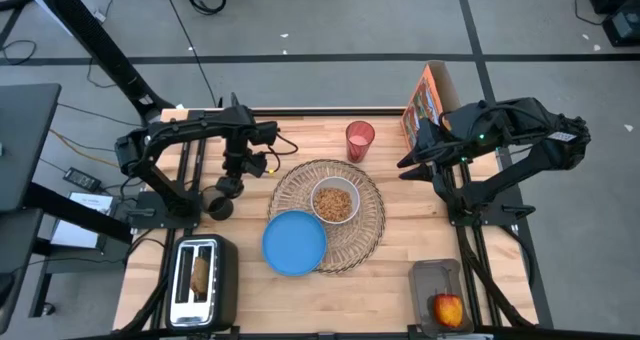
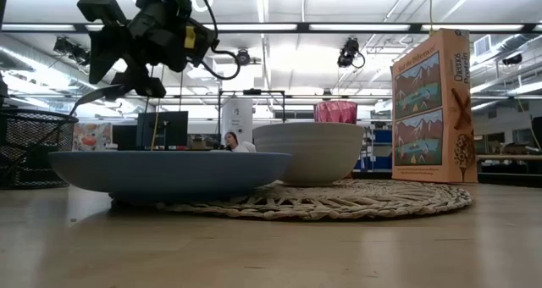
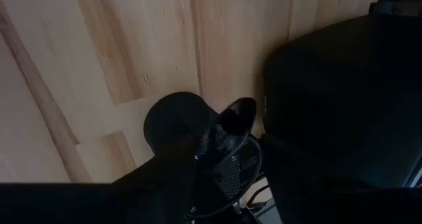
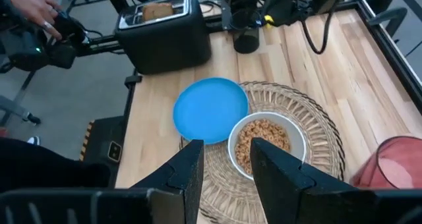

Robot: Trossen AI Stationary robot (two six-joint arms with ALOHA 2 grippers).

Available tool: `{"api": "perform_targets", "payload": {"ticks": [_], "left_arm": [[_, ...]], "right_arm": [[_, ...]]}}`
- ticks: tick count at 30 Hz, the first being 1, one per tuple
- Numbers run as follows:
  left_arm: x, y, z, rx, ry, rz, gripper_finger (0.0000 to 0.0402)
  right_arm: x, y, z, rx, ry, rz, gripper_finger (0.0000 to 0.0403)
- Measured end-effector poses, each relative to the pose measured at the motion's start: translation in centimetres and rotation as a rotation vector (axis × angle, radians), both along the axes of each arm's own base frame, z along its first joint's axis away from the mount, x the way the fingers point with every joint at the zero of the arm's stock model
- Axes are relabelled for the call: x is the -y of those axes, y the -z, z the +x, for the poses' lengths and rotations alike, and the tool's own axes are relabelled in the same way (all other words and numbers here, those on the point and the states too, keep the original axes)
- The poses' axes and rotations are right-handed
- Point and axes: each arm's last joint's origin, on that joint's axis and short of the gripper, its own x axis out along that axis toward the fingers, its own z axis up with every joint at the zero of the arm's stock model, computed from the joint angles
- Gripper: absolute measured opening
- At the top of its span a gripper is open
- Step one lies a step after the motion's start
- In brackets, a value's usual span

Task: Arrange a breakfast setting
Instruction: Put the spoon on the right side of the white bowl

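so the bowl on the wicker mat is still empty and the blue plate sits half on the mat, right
Not quite. The white bowl on the wicker mat already holds cereal, as the high view and the right wrist view show. The rest stands: the blue plate does sit partly on the mat, overlapping its edge.

On the table [image 1: 420, 255]: one wicker placemat [image 1: 372, 220], one blue plate [image 1: 294, 243], one white bowl [image 1: 334, 201], one pink cup [image 1: 359, 138], one cereal box [image 1: 424, 105], one toaster [image 1: 201, 280] holding one toast slice [image 1: 200, 273], one apple [image 1: 449, 308], one black mesh cup [image 1: 219, 205].
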Motion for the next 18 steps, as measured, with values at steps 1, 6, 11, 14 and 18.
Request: {"api": "perform_targets", "payload": {"ticks": [1,6,11,14,18], "left_arm": [[-0.01,0.02,0.01,-0.001,-0.002,0.000,0.0172],[0.14,-0.04,0.10,0.024,-0.024,-0.054,0.0146],[0.20,-0.05,0.13,0.028,-0.023,-0.060,0.0149],[0.20,-0.05,0.13,0.030,-0.020,-0.061,0.0158],[0.25,-0.07,0.17,0.055,0.003,-0.085,0.0174]], "right_arm": [[0.00,-0.03,0.02,0.004,0.000,0.001,0.0132],[-0.01,-0.07,0.05,0.009,-0.001,0.002,0.0132],[-0.02,-0.08,0.05,0.009,-0.002,0.003,0.0132],[-0.02,-0.08,0.05,0.009,-0.003,0.004,0.0132],[-0.02,-0.08,0.05,0.008,0.001,0.010,0.0132]]}}
